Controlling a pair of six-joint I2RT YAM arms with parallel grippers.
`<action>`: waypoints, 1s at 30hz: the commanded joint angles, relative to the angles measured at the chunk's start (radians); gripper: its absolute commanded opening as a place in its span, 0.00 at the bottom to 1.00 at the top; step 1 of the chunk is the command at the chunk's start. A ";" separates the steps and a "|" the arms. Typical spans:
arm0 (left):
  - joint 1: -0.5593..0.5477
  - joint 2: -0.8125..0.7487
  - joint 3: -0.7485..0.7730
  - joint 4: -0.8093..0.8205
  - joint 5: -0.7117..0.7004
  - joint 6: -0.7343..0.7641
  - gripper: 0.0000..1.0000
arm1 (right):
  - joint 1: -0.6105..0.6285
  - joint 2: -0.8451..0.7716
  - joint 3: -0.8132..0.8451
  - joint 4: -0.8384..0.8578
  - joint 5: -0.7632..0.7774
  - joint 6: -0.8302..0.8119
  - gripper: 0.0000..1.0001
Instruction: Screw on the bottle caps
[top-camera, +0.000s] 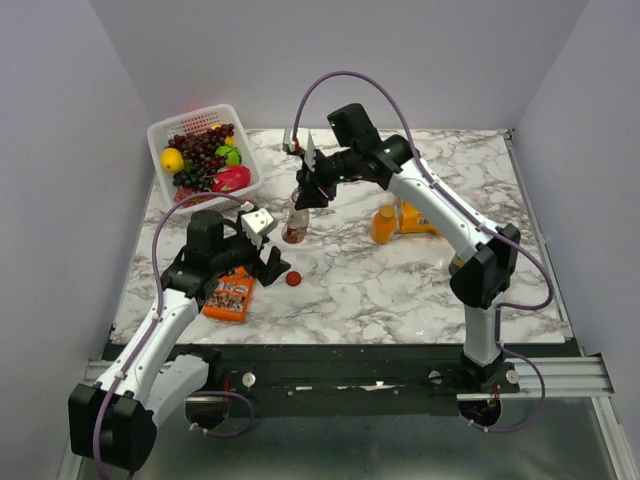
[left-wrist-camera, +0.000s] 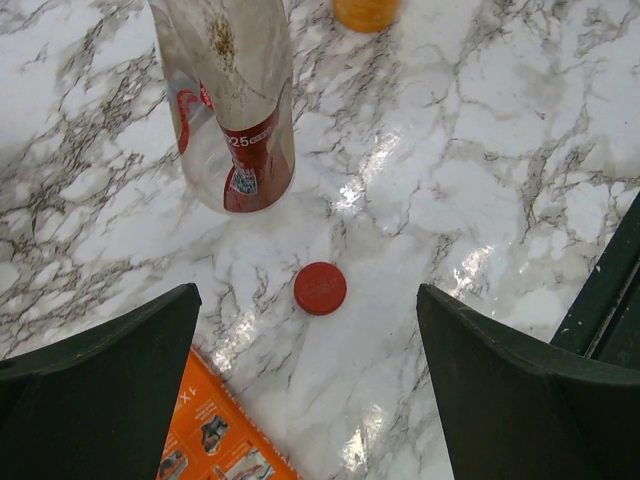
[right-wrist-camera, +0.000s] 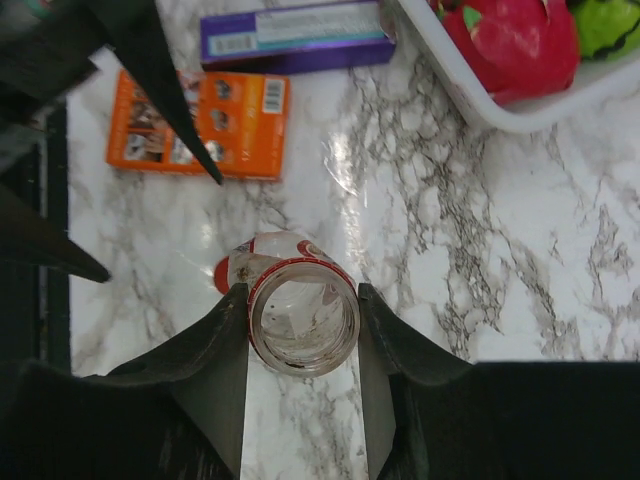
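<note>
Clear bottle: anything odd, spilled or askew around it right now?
Nothing looks spilled or damaged. The clear bottle stands uncapped, its neck pinched by the right hand. The red cap lies flat on the marble table beside it, not touching. That fits the job rather than a fault.

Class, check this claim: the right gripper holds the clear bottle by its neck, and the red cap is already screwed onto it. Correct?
No. The right gripper does hold the clear bottle by its neck, but the red cap lies loose on the table; the right wrist view shows the bottle's mouth open.
</note>
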 joint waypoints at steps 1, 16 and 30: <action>-0.025 0.031 0.033 0.083 0.004 0.011 0.99 | 0.021 -0.078 -0.067 -0.057 -0.196 0.032 0.20; -0.046 0.087 0.059 0.154 0.236 -0.156 0.99 | 0.058 -0.100 -0.058 -0.051 -0.283 0.062 0.21; -0.048 0.103 0.036 0.152 0.250 -0.159 0.78 | 0.058 -0.097 -0.052 -0.054 -0.317 0.071 0.23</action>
